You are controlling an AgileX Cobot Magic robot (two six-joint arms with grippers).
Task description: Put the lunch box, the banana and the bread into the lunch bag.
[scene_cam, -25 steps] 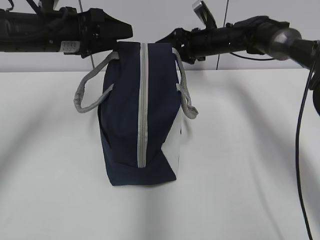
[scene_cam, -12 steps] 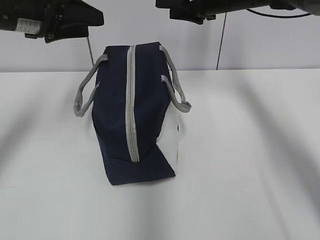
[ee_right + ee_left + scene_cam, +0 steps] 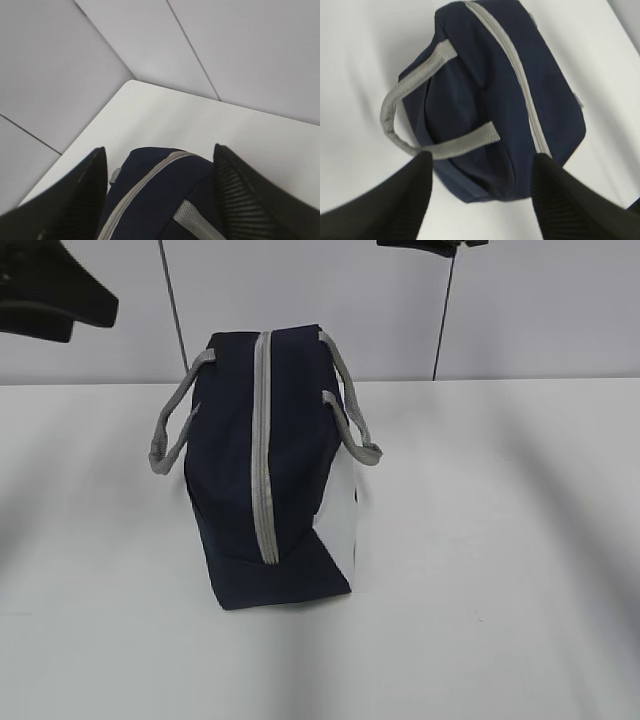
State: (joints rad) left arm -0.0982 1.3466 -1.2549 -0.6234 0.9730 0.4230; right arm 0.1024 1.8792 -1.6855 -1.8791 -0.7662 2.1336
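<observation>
While the exterior view shows the bag (image 3: 270, 470) zipped, upright mid-table (image 3: 500, 540), my wrist views show my left claw (image 3: 480, 195) and right claw (image 3: 160, 195) spread wide above it, empty.

1. The lunch bag (image 3: 270, 470) stands zipped along its grey zipper (image 3: 264, 440), so whatever lies inside is hidden in all three views.
2. In the exterior view only the dark fingers of the left gripper show at the upper left edge; its arm is cut off.
3. The right arm (image 3: 430, 244) is a thin dark sliver at the top edge of that view.
4. In the left wrist view the left gripper (image 3: 480, 200) shows as two blurred black fingers (image 3: 385, 205), cropped by the bottom edge.
5. In the right wrist view the right gripper (image 3: 160, 200) is cropped likewise, and the bag's lower part runs out of the picture.
</observation>
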